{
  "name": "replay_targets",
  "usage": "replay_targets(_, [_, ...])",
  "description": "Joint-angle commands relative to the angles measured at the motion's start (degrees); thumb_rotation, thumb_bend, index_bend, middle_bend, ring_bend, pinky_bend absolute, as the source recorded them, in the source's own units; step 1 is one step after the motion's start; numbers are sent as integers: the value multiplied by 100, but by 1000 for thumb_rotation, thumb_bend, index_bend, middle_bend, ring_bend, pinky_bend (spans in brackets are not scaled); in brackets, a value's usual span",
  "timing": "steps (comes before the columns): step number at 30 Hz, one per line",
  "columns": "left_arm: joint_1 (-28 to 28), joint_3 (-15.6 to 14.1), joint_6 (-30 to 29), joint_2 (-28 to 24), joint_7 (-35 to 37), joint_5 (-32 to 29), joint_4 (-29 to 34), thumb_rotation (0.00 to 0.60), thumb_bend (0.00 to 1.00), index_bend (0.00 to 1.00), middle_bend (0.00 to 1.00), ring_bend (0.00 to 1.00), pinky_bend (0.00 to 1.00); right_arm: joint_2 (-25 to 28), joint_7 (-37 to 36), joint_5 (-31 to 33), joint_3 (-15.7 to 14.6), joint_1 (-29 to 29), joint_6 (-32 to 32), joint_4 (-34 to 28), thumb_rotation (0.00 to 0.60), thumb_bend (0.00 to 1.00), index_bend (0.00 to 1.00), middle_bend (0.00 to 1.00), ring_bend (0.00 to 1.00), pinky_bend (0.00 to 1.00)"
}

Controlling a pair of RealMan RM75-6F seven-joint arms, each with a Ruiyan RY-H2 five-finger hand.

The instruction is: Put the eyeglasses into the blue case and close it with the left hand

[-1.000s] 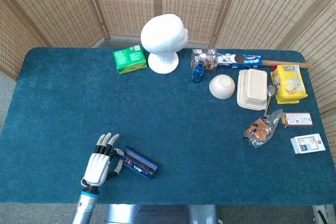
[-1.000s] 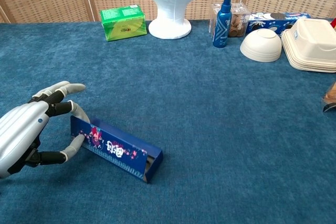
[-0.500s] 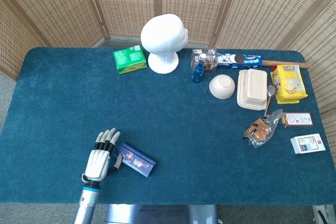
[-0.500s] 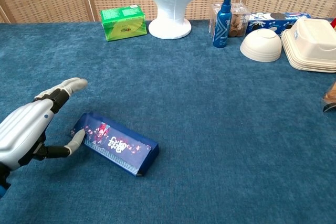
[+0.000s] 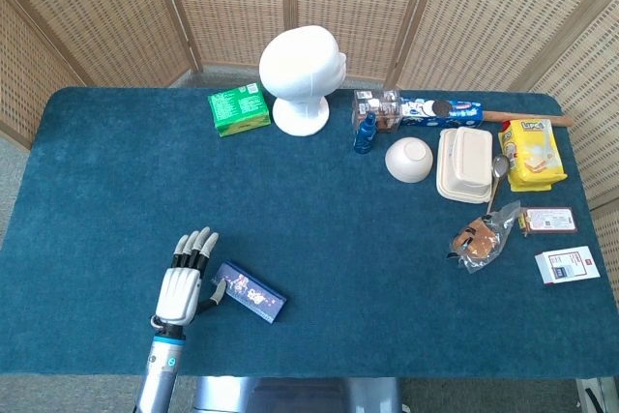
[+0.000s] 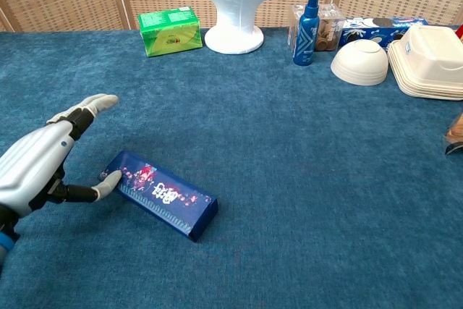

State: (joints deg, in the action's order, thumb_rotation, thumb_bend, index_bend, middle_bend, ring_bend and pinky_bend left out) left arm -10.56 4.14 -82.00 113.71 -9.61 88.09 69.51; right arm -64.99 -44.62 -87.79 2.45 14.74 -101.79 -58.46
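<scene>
The bench (image 5: pixel 319 210) is covered in a dark teal, short-pile cloth. The blue case (image 5: pixel 249 291) (image 6: pixel 162 193), a long flat-sided box with a pale floral print, lies closed and flat near the front left edge, set at a slant. The left hand (image 5: pixel 182 283) (image 6: pixel 40 166), white-shelled with dark joints, rests just left of the case with its fingers stretched out and apart, holding nothing; its thumb tip touches the case's left end. The eyeglasses cannot be seen in either view. The right hand appears in neither view. Along the far edge stand a green carton (image 5: pixel 238 108), a smooth white mannequin head (image 5: pixel 302 76) on a round foot, and a slim blue spray bottle (image 5: pixel 365 132). To the right lie an upturned white bowl (image 5: pixel 409 159), a cream clamshell container (image 5: pixel 464 164), and a yellow snack packet (image 5: pixel 532 154). A woven wicker screen (image 5: pixel 232 7) backs the scene.
</scene>
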Motion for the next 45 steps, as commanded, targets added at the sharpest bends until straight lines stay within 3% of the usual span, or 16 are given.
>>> replay_targets(1, [-66,81,40,-33,-23,-65,84,600,323,25,0,0,0,5,13,-3,-1,8,-11,-21,479,142,0,100,0,190])
replay_targets(14, [-250,185,79,-329,-194,-107,593,600,322,42,0,0,0,47,74,-15,2,47,-76,-112,483,141,0,100,0,190])
replay_targets(25, [-102,-649,274,-1648,-738,198,1728,600,316,45,0,0,0,113,301,-91,-13,-17,-49,-345,483,141,0,100,0,190])
replay_targets(30, [-148,-838,629,-2224,-1168,27,2433,564,295,70,0,0,0,142,395,-104,-22,-33,-31,-444,482,141,0,100,0,190])
replay_targets(32, [-210,-837,772,-2403,-1350,-52,2691,542,289,73,0,0,0,152,422,-105,-22,-35,-32,-479,483,141,0,100,0,190])
replay_targets(36, [-506,-725,1332,-2813,-2377,-495,3370,541,289,73,0,0,0,186,486,-61,-15,-5,-42,-577,483,143,0,100,0,190])
replay_targets(45, [-1082,-317,1951,-2816,-3769,-1596,3829,542,276,78,0,0,0,243,559,53,17,53,-33,-712,480,141,0,100,0,190])
